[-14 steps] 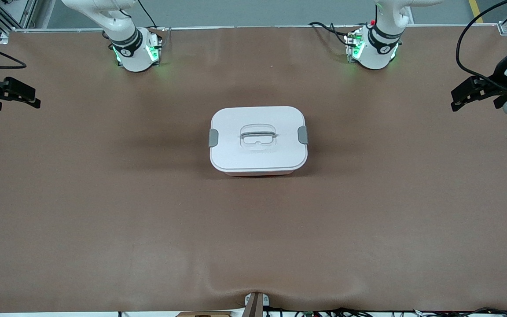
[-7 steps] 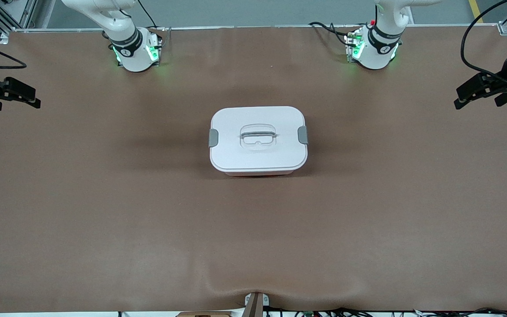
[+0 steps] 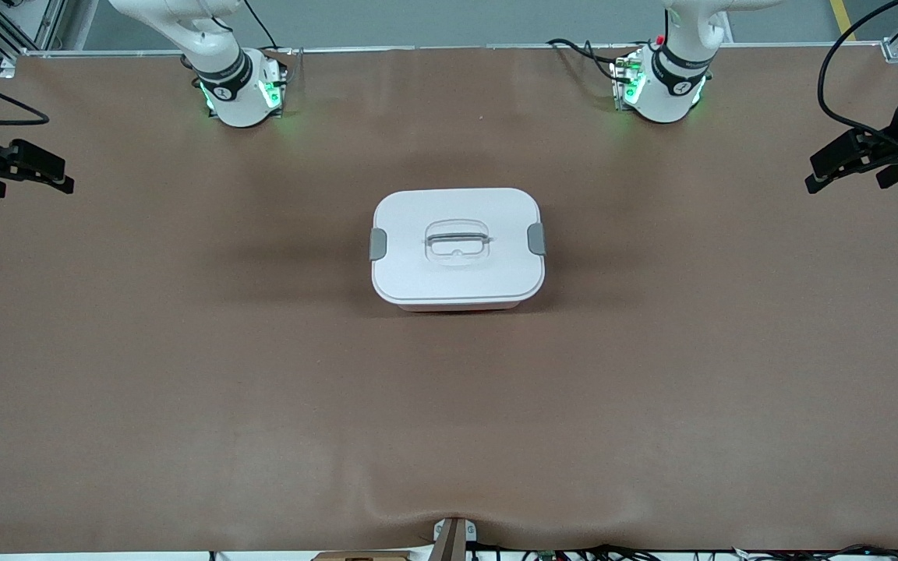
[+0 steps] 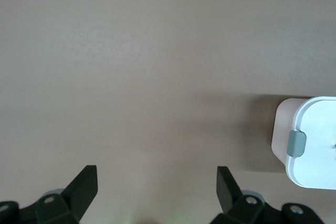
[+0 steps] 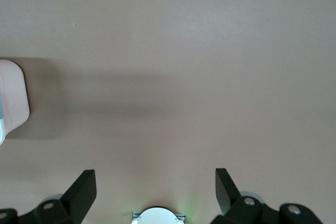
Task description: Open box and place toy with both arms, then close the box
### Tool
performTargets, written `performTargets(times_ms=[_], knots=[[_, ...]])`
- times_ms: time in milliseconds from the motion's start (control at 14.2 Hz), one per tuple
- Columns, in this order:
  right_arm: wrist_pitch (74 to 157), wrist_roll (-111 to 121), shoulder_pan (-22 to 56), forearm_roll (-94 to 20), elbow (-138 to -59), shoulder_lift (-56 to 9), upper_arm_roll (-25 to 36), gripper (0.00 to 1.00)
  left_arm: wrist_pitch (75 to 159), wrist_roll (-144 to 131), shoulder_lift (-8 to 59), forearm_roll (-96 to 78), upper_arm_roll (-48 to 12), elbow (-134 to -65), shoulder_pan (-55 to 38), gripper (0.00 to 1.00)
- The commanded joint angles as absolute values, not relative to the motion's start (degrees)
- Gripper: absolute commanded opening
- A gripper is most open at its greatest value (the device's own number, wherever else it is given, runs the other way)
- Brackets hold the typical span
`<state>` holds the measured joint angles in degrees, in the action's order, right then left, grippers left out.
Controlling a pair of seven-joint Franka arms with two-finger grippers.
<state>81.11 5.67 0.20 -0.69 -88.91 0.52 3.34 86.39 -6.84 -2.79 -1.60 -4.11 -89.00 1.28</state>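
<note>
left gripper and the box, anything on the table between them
Nothing: only bare brown table lies between the open left gripper, over its own end of the table, and the closed box. The front and left wrist views both show this.

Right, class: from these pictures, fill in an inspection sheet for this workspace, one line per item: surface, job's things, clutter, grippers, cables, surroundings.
Surface: brown mat, rippled at the edge nearest the front camera.
Job's things: box mid-table, white lid on, grey clips at both ends; toy: nothing seen.
Clutter: nothing seen.
Grippers: left gripper open, over the table's edge at its arm's end; right gripper open, likewise at its end; both empty.
Cables: black cable looping to the left arm's wrist.
Surroundings: metal frame posts at the corners.
</note>
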Motion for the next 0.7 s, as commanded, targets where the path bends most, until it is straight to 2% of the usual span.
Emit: performTargets(times_ms=[0, 633], knots=[[81.6, 4.9, 0.0, 0.1, -88.4, 0.3, 3.0, 1.0, 86.0, -6.7, -3.7, -2.2, -4.4, -89.6, 1.5, 1.0], [83.1, 4.9, 0.0, -0.3, -88.5, 0.1, 3.0, 1.0, 86.1, -6.9, -4.4, -2.1, -4.4, -90.9, 1.6, 1.0]])
